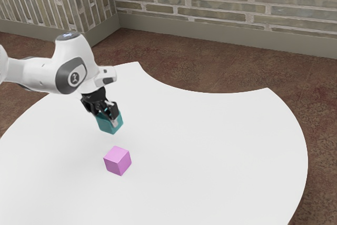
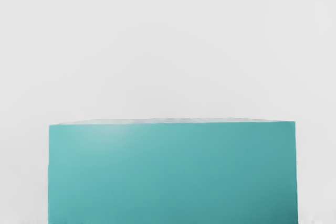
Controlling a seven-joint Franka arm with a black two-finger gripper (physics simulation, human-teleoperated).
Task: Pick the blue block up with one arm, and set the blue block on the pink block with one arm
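Hanging over the white table, the black gripper is squeezing the blue block from two sides, hiding its top. The pink block is sitting near, toward the table's front edge. In the wrist view, the blue block is showing under the gripper, cut off below.

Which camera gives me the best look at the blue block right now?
The exterior view: the blue block hangs in the end effector above the table, short of the pink block. The wrist view gives one close face of it.
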